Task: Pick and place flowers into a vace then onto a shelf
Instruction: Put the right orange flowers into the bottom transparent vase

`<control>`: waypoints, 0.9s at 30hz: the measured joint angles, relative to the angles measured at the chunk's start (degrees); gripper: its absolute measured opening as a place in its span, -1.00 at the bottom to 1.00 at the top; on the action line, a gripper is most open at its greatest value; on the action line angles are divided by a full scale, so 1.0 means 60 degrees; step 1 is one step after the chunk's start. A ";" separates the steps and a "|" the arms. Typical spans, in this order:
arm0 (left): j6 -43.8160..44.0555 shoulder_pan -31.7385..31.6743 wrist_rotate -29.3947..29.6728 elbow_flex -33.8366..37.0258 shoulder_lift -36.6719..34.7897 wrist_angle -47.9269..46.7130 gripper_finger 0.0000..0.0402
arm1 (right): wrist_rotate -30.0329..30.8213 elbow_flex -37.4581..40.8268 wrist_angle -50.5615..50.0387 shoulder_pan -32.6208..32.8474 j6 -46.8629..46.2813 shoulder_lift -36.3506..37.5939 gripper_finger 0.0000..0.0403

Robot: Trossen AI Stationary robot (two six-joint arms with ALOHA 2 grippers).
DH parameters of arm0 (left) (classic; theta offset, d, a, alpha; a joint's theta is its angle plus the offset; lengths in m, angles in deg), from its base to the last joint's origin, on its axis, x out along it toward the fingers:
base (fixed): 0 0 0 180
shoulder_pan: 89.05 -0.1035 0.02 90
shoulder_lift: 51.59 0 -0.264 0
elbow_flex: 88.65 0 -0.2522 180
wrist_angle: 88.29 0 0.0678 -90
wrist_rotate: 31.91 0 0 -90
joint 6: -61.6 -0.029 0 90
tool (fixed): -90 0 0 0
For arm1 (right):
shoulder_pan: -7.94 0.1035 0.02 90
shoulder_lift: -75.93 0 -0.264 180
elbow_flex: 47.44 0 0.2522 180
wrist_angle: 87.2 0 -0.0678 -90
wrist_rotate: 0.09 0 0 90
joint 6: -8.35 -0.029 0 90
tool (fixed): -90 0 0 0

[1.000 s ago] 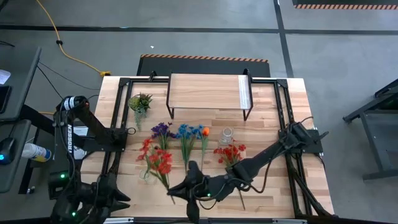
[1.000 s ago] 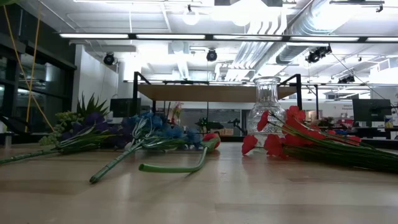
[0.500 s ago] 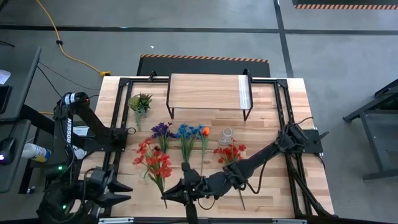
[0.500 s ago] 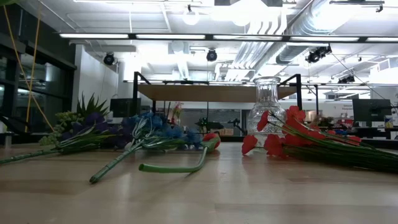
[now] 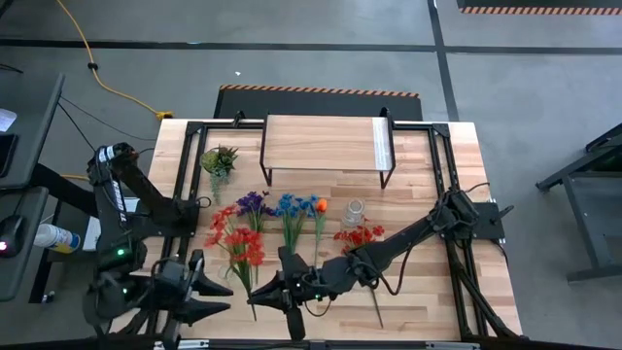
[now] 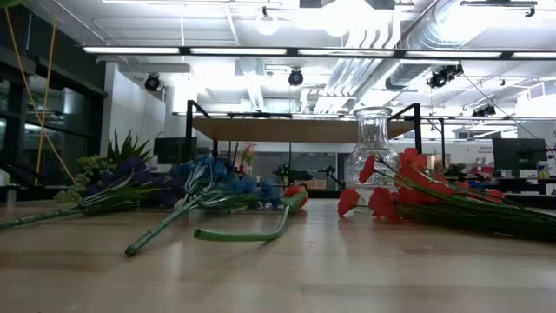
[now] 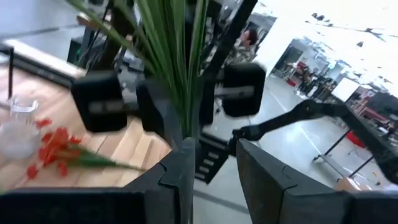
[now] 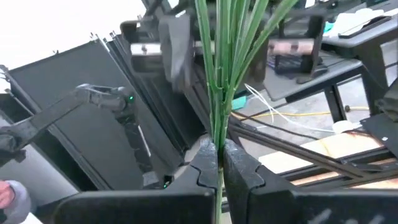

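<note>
Desk (image 5: 418, 165): light wood, black frame rails along both sides. Shelf (image 5: 321, 144) at 12 o'clock, bare. Vase (image 5: 355, 212) near centre, upright and holding nothing, a red spray (image 5: 360, 236) lying against its 6 o'clock side.

Loose flowers in a row at mid-desk: purple (image 5: 253, 204), blue (image 5: 290, 206), orange (image 5: 321, 205). Small spiky plant (image 5: 220, 158) at 10 o'clock, not part of the job.

Red bunch (image 5: 241, 248) held off the desk at 7 o'clock, blooms toward 11, stems toward 6. Right gripper (image 5: 282, 292) has its fingers clamped hard on the green stems, seen plainly in its wrist view. Left gripper (image 5: 202, 292) sits just beside the same stems, fingers part-way apart and empty, the stems still beyond the fingertips.

Risks, by my reading:
- Two arms at one bunch: if both grip it and pull apart or twist, stems may bend or slip out.
- Both grippers crowd at 6–7 o'clock; a collision looks possible.
- Vase neck is narrow, the bunch wide; stems may splay and miss.
- Vase looks light; a sideways push could tip it, and the red spray beside it may catch.
- The row of loose flowers lies between bunch and vase; a low carry would drag them.
</note>
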 joint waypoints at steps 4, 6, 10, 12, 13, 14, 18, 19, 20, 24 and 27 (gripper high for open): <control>-0.0650 -0.0384 -0.0610 0.0000 -0.0002 0.0476 -0.24 | -0.0010 0.0000 -0.0002 0.0001 0.0002 0.0000 -1.00; -0.0652 -0.0558 -0.0866 0.0000 -0.0002 0.0489 -0.24 | -0.0012 0.0000 0.0003 -0.0003 0.0029 0.0000 -1.00; -0.0651 -0.0852 -0.1151 0.0000 -0.0002 0.0437 -0.24 | -0.0079 0.0000 0.0020 -0.0001 0.0029 0.0000 -1.00; -0.0656 -0.0948 -0.1306 0.0000 -0.0002 0.0424 -0.24 | -0.0072 0.0000 0.0020 0.0025 0.0039 0.0001 -1.00; -0.0659 -0.0986 -0.1375 0.0000 -0.0002 0.0400 -0.24 | -0.0072 0.0000 0.0022 0.0025 0.0043 0.0004 -1.00; -0.0656 -0.1017 -0.1427 0.0000 -0.0002 0.0335 -0.24 | -0.0088 0.0000 0.0022 0.0025 0.0046 0.0004 -1.00; -0.0609 -0.1029 -0.1596 0.0000 -0.0002 -0.0001 -0.24 | -0.0214 0.0000 0.0013 0.0023 0.0058 0.0004 -1.00; -0.0600 -0.1026 -0.1596 0.0000 -0.0002 -0.0064 -0.24 | -0.0213 0.0000 0.0013 0.0027 0.0058 0.0004 -1.00; -0.0591 -0.1025 -0.1598 0.0000 -0.0002 -0.0091 -0.24 | -0.0199 0.0000 0.0018 0.0037 0.0067 0.0004 -1.00; -0.0572 -0.1025 -0.1610 0.0000 0.0001 -0.0140 -0.24 | -0.0181 0.0000 0.0039 0.0069 0.0138 0.0004 -1.00; -0.0572 -0.1025 -0.1612 0.0000 0.0001 -0.0143 -0.24 | -0.0184 0.0000 0.0046 0.0069 0.0138 0.0004 -1.00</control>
